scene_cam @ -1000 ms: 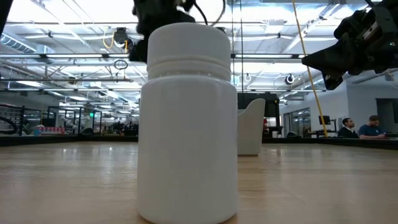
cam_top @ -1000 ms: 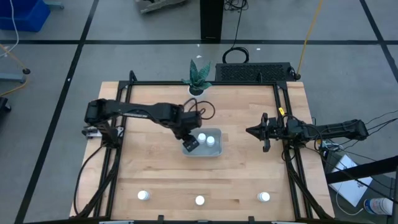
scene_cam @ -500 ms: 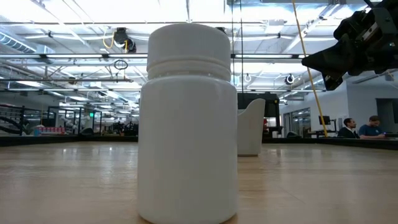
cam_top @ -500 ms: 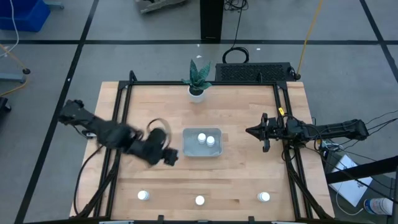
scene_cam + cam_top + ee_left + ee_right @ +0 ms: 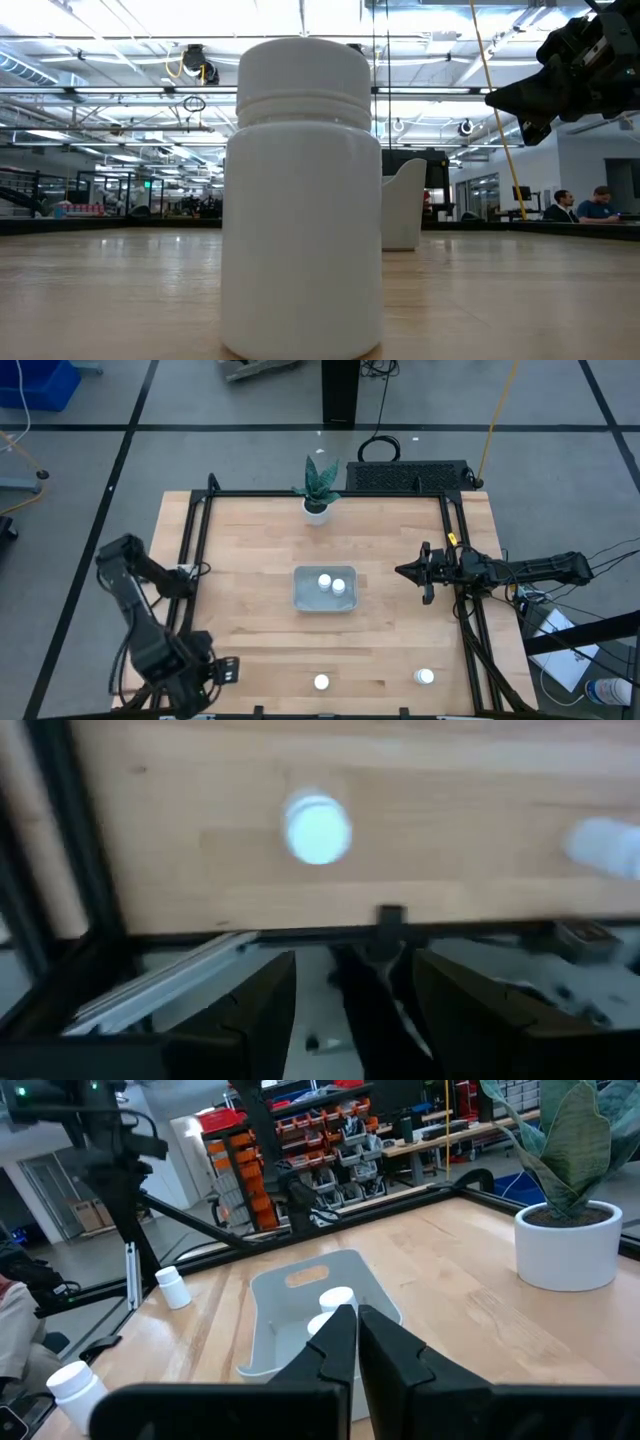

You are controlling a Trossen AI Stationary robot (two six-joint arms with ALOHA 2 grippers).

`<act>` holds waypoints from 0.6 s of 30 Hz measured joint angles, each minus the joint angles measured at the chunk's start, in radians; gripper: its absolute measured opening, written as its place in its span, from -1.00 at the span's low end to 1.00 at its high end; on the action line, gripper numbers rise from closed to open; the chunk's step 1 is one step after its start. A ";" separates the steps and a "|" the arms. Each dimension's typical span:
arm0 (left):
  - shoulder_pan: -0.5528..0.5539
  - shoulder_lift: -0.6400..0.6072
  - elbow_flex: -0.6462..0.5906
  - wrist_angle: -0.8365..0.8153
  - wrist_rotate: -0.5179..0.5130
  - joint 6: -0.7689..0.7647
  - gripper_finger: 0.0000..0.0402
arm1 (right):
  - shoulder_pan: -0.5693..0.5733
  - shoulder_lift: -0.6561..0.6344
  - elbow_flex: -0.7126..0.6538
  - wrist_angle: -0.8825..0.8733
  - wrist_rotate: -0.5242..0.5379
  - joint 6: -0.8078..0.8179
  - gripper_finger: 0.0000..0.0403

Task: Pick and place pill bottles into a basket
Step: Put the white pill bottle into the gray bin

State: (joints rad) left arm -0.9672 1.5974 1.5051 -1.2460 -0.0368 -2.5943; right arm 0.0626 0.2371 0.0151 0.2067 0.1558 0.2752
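Observation:
The pale grey-blue basket (image 5: 306,600) sits mid-table with two white pill bottles (image 5: 324,581) (image 5: 339,586) standing in it; it also shows in the right wrist view (image 5: 300,1295). Three more bottles stand near the table's near edge: left (image 5: 230,671), middle (image 5: 321,682) and right (image 5: 425,677). The middle one fills the low view (image 5: 300,200). My left gripper (image 5: 213,672) is open at the near left corner, high above the left bottle (image 5: 318,828), touching nothing. My right gripper (image 5: 405,571) is shut and empty above the table's right side.
A white pot with a green plant (image 5: 317,506) stands at the far edge. A black ribbed box (image 5: 405,477) lies behind the table. Black frame rails (image 5: 190,560) run along the table's sides. Bare wood lies between the basket and the near row of bottles.
My left gripper has swung from above the basket toward the table's near left corner, and now hangs high above the left bottle. The two bottles in the basket and the three on the table have stayed put.

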 joint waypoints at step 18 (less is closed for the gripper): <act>0.055 0.133 -0.001 -0.091 -0.065 0.058 0.04 | 0.000 0.000 0.000 0.000 0.000 0.000 -0.96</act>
State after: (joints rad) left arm -0.9120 1.7306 1.5043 -1.3372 -0.1016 -2.5365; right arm 0.0627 0.2371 0.0150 0.2066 0.1562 0.2752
